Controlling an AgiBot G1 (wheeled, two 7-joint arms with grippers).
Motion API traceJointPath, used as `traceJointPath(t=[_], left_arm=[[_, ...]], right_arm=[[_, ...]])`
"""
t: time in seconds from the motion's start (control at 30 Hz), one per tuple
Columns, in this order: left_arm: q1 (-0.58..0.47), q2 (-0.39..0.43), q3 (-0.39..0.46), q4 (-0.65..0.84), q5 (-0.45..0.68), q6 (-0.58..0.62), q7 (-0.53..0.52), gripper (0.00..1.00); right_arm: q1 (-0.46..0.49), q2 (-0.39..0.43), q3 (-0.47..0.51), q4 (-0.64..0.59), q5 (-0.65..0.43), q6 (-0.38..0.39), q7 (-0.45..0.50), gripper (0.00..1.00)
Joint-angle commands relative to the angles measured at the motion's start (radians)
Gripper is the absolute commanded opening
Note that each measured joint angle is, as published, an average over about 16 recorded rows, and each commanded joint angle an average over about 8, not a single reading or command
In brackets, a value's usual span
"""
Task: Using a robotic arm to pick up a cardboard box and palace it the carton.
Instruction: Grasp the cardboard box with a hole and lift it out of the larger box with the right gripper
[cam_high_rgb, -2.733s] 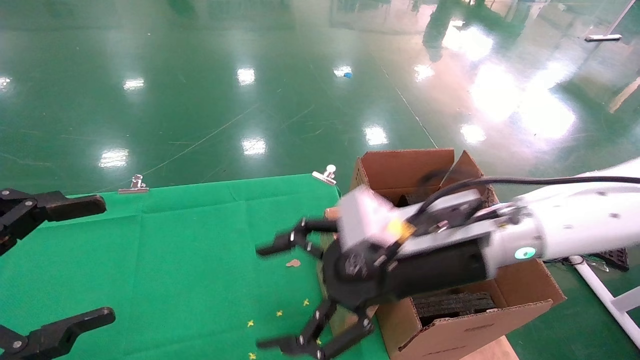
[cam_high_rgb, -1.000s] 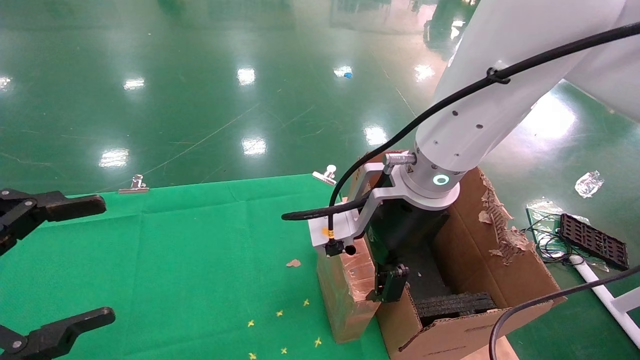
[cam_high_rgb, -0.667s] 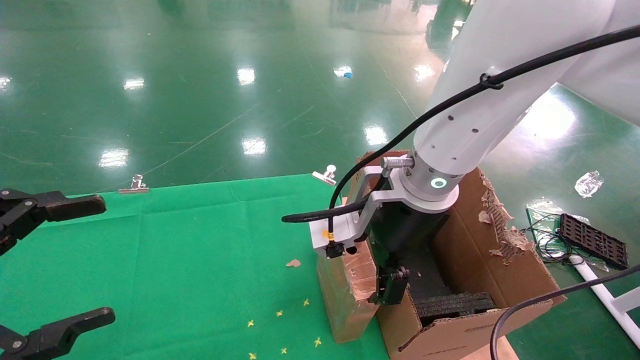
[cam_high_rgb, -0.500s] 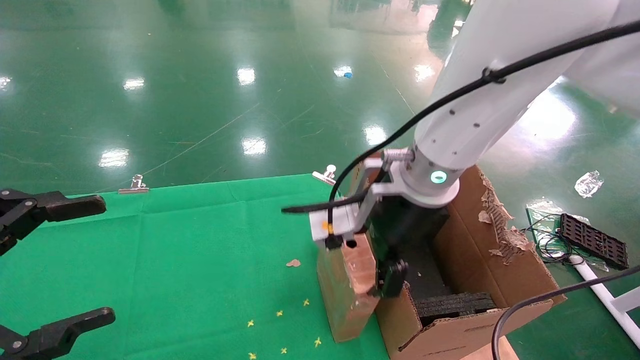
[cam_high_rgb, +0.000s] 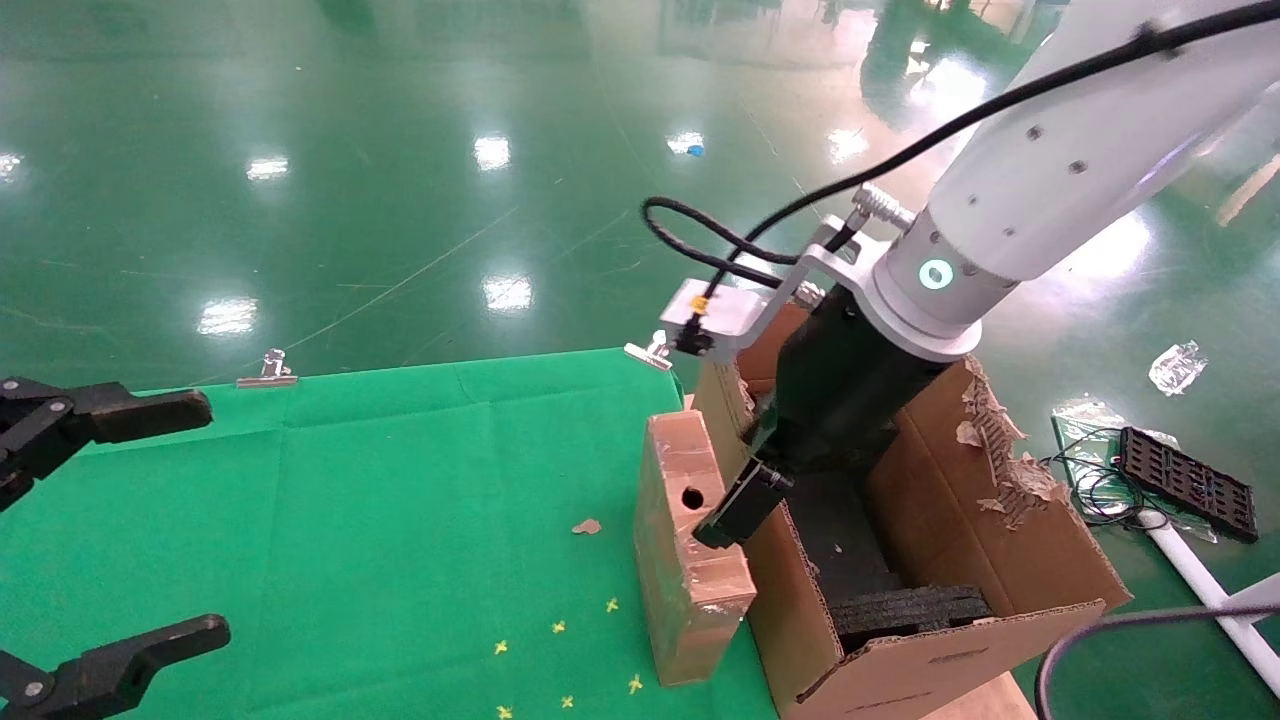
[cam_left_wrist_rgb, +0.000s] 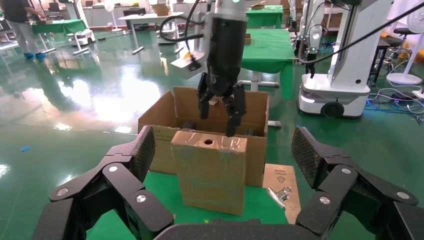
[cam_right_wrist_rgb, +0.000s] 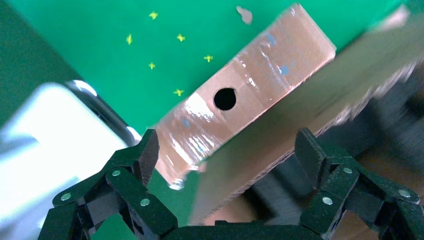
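Black right end effector (cam_high_rgb: 735, 500), fingers spread and empty, hangs just above the cardboard box (cam_high_rgb: 688, 545) beside the carton (cam_high_rgb: 1010, 520); left end effector (cam_high_rgb: 120, 520) spread, parked.

The box (cam_high_rgb: 690, 540) showed glossy, taped cardboard; the carton (cam_high_rgb: 1000, 520) was rough, torn corrugated board; matt green cloth (cam_high_rgb: 350, 520) covered the table; the floor (cam_high_rgb: 400, 150) gleamed.

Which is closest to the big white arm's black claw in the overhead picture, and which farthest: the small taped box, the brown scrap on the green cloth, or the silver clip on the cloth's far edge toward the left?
From the right gripper:
1. Cardboard box, standing on the cloth right beside the claw.
2. Brown scrap, on the cloth just left of the box.
3. Silver clip, at the cloth's far edge, well to the left.
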Motion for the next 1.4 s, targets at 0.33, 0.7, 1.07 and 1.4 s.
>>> traceJointPath(t=[0.33,0.7,1.07,1.4], left_arm=[[0.000,0.000,0.001,0.000,-0.001,0.000,0.000,1.00],[0.000,-0.001,0.001,0.000,-0.001,-0.001,0.001,0.94],[0.000,-0.001,0.002,0.000,-0.002,-0.001,0.001,0.00],[-0.001,-0.001,0.003,0.000,-0.002,-0.001,0.001,0.00]], right_arm=[[-0.080,-0.062,-0.023,-0.207,0.062,0.011,0.263,1.00],[-0.129,-0.133,-0.048,-0.301,0.054,-0.003,0.274,0.62],[-0.136,-0.153,-0.062,-0.286,0.032,0.000,0.293,0.00],[-0.144,-0.159,-0.078,-0.276,0.014,-0.009,0.309,0.00]])
